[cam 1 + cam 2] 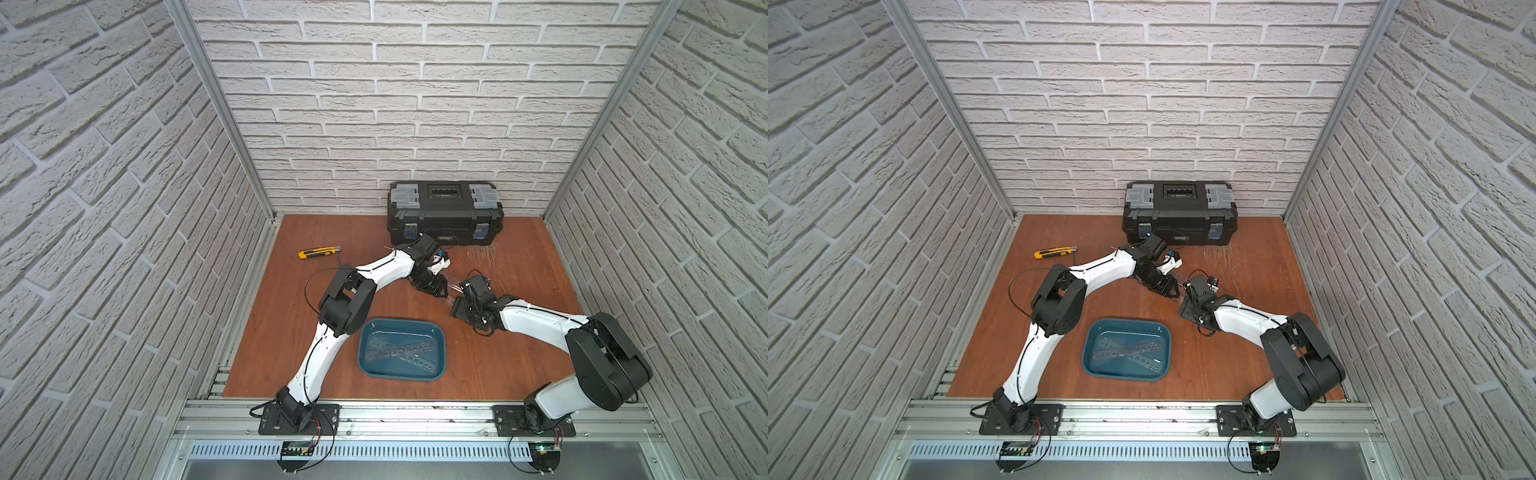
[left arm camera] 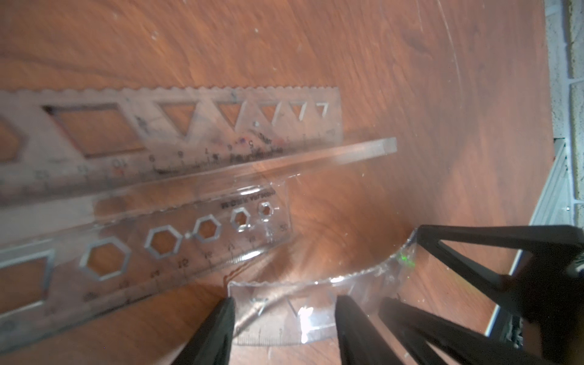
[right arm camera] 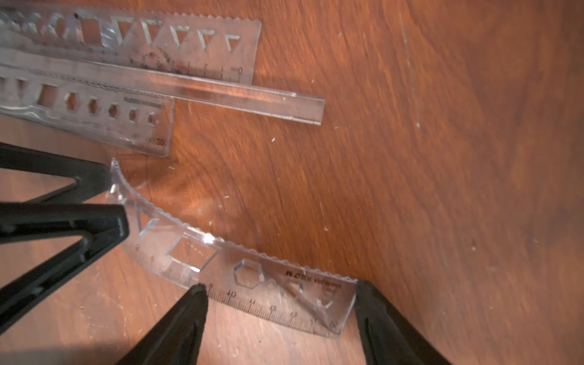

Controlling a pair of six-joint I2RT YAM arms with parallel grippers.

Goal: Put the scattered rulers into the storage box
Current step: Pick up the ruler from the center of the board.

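Some rulers [image 1: 399, 352] in storage box [image 1: 399, 324]; three loose rulers [image 2: 202, 148] ahead of my left gripper [image 2: 286, 300], clamping bent ruler [image 3: 196, 252] (right gripper [image 3: 279, 286]: cannot tell).

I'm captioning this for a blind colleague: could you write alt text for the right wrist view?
A short clear ruler, bowed, spans from the left gripper, which pinches one end, to the right gripper, whose fingers straddle the other. Three more clear rulers lie overlapping on the wooden table beyond.
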